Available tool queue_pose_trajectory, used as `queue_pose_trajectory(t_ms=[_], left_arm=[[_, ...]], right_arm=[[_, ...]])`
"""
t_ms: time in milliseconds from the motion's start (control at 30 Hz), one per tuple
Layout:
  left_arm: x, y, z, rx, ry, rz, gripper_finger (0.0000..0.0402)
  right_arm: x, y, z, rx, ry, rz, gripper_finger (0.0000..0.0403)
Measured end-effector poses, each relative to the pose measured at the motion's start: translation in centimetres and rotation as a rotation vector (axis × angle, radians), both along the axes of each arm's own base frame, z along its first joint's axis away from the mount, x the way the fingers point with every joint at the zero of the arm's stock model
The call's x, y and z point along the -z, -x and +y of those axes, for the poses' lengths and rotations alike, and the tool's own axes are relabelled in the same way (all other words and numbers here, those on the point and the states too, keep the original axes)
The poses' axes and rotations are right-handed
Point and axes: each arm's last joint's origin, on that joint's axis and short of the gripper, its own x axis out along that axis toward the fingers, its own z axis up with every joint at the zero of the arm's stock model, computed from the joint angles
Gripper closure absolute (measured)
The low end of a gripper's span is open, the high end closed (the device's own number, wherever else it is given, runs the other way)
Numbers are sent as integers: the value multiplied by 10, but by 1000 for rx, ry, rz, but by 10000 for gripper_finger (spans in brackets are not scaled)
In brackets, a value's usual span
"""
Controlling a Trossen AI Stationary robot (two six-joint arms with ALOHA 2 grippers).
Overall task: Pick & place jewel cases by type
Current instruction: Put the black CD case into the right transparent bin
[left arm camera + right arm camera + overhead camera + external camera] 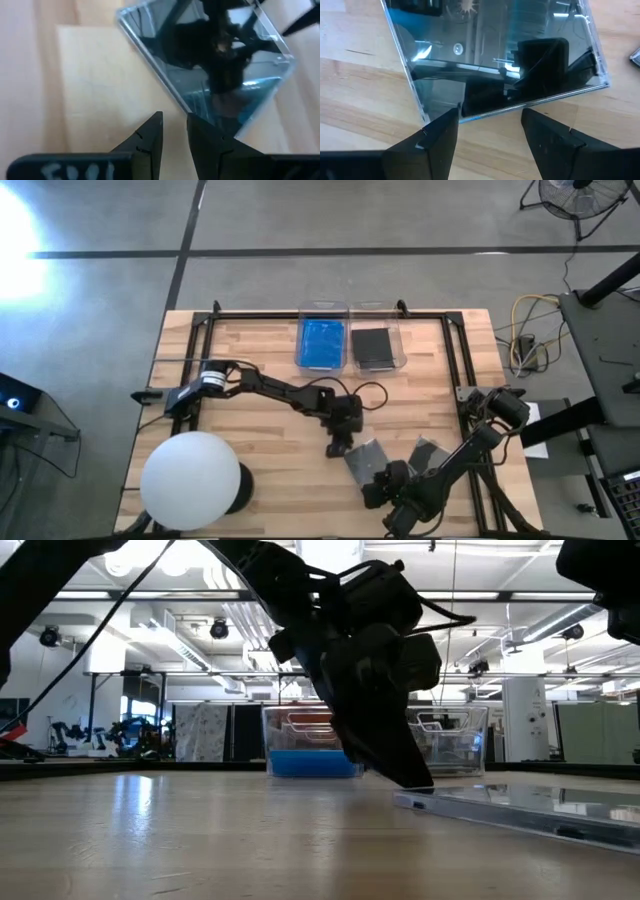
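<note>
A grey jewel case (pixel 365 458) lies flat on the table near its near edge; it also shows in the low view (pixel 520 805) and both wrist views (pixel 210 65) (pixel 495 55). My left gripper (pixel 340 442) (pixel 174 132) points down at the table beside the case's left edge, fingers a narrow gap apart. My right gripper (pixel 385 485) (pixel 490 120) is open just short of the case's near-right edge and does not touch it. A second grey case (pixel 430 452) lies to the right, partly under the right arm. Blue cases (pixel 322 342) fill the left bin, and a grey case (pixel 373 347) lies in the right bin. My left gripper has one fingertip (pixel 200 131) right at the grey case's edge (pixel 192 107), slanting down from the table's left. Whether it touches the case, I cannot tell. The case lies flat on the table.
Two clear bins (pixel 350 340) stand side by side at the table's far edge. A white globe (pixel 190 478) sits at the near left corner. Black frame rails (pixel 455 350) run round the table. Bare wood lies between the bins and the grippers.
</note>
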Motion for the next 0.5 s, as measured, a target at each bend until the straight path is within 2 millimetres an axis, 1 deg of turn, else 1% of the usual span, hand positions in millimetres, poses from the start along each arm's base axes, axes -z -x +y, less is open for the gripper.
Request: queue_pose_trajectory(t_ms=[133, 500], left_arm=[[2, 5, -4, 48, 57, 56, 331], [6, 17, -21, 97, 122, 186, 331]], right_arm=[[2, -2, -4, 9, 8, -14, 183], [4, -15, -26, 55, 60, -24, 183]])
